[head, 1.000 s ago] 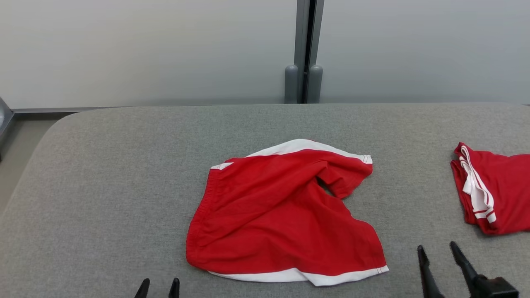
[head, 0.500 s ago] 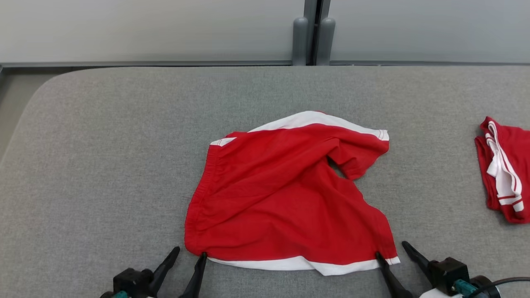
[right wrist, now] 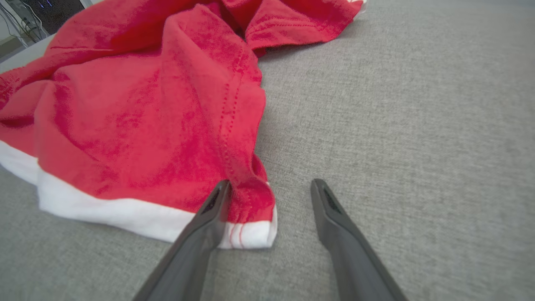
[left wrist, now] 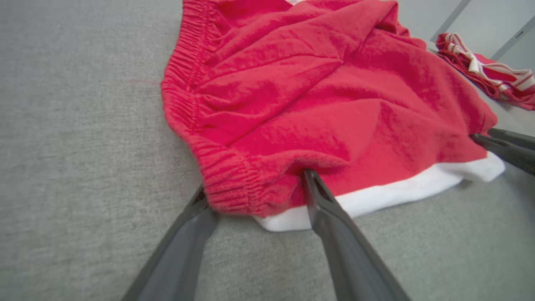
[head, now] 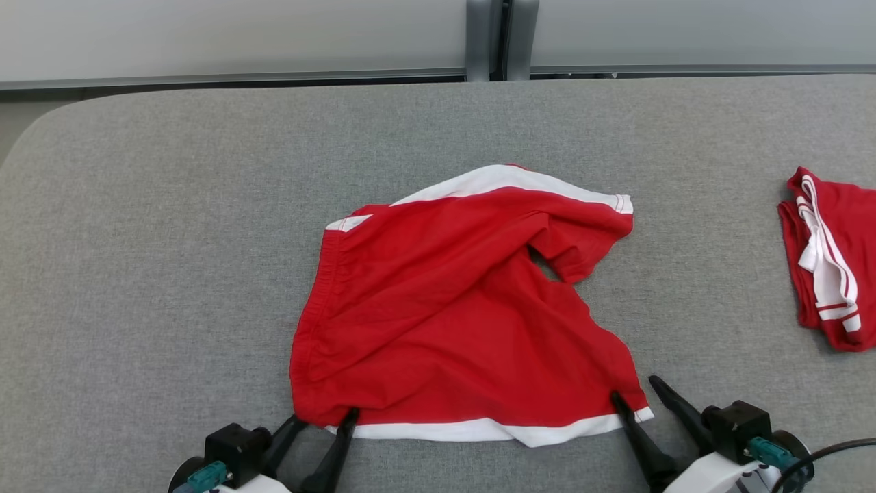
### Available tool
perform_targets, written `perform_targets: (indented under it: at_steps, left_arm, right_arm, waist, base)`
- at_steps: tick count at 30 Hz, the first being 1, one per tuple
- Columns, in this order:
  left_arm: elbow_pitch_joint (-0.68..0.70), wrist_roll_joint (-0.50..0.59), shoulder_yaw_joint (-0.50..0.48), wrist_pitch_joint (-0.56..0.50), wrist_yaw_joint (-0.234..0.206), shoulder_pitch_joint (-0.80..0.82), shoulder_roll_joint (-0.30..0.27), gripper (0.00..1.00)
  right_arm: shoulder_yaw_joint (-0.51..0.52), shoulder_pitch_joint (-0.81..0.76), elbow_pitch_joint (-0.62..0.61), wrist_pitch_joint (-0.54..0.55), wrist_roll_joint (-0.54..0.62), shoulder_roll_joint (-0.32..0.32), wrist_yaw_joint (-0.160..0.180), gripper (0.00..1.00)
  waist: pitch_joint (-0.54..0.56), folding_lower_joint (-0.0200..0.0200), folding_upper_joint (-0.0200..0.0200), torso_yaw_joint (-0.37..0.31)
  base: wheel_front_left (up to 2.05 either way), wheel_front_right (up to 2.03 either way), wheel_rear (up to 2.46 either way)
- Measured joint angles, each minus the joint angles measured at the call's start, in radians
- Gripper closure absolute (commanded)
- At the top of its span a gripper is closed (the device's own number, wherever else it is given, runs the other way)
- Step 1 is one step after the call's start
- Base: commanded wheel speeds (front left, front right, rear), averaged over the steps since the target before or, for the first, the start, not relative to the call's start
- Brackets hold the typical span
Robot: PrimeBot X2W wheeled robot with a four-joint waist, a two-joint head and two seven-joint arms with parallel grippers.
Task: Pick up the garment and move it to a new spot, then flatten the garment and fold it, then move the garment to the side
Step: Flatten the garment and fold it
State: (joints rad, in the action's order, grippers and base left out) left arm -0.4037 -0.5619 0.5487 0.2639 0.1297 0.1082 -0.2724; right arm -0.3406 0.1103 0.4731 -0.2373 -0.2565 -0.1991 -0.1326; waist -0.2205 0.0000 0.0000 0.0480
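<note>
The crumpled red garment (head: 452,322) with its white hem lies mid-frame on the grey tabletop (head: 171,205), the left end effector (head: 325,416) spread open astride its lower-left corner and the right end effector (head: 634,387) equally open at the lower-right corner, neither clamping anything.

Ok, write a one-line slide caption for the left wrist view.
Open left gripper straddles the waistband corner of the red garment on the grey table; right gripper sits at the far hem.
</note>
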Motion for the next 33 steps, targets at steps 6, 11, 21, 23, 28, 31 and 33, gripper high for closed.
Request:
perform_targets:
  at_steps: [6,11,21,23,28,31,33]
  left_arm:
    - [0.024,-0.088,0.057,0.000,0.000,-0.011,-0.051,1.00]
    - [0.186,-0.166,0.072,-0.021,0.000,-0.044,-0.139,1.00]
    - [0.800,-0.245,-0.052,-0.370,-0.091,0.235,-0.288,1.00]
    - [0.806,-0.289,-0.069,-0.453,-0.097,0.387,-0.266,1.00]
    - [0.630,-0.333,-0.088,-0.625,-0.105,0.779,-0.186,1.00]
    - [0.464,-0.353,-0.114,-0.659,-0.114,1.005,-0.117,1.00]
    - [0.354,-0.346,-0.138,-0.637,-0.115,1.141,-0.076,1.00]
  right_arm:
    - [-0.076,-0.003,-0.061,0.023,-0.206,-0.028,0.002,1.00]
    - [-0.056,-0.028,-0.298,0.061,-0.442,-0.138,0.002,1.00]
    - [0.242,0.118,-0.736,0.245,-0.731,-0.360,0.002,1.00]
    - [0.298,0.220,-0.739,0.298,-0.754,-0.368,0.002,1.00]
    - [0.368,0.595,-0.631,0.425,-0.734,-0.344,0.002,1.00]
    - [0.365,0.850,-0.511,0.478,-0.671,-0.285,0.002,1.00]
    - [0.358,1.015,-0.423,0.495,-0.651,-0.227,0.002,1.00]
  waist:
    - [0.021,0.0000,0.0000,-0.018]
    - [0.044,0.0000,0.0000,-0.037]
    - [-0.055,0.0000,0.0000,-0.047]
    - [-0.098,0.0000,0.0000,-0.045]
    - [-0.217,-0.0001,0.0000,-0.038]
    - [-0.294,0.0000,0.0000,-0.035]
    - [-0.344,0.0000,0.0000,-0.033]
  base:
    - [0.00,0.00,0.00]
    - [0.00,0.00,0.00]
    - [0.00,0.00,0.00]
    - [0.00,0.00,0.00]
    - [0.00,0.00,0.00]
    - [0.00,0.00,0.00]
    - [0.00,0.00,0.00]
